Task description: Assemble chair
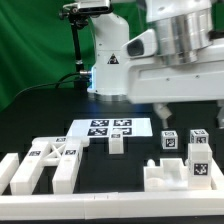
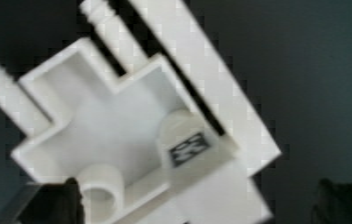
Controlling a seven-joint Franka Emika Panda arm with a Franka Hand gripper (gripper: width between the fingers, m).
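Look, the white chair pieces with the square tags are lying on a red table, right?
Not quite. The table is black, not red, as the exterior view shows. The white chair pieces with the square tags do lie on it.

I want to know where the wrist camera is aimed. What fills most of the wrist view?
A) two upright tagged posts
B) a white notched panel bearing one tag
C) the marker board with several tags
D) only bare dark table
B: the wrist view is mostly taken up by a white notched panel carrying a single black-and-white tag, with dark table around it.
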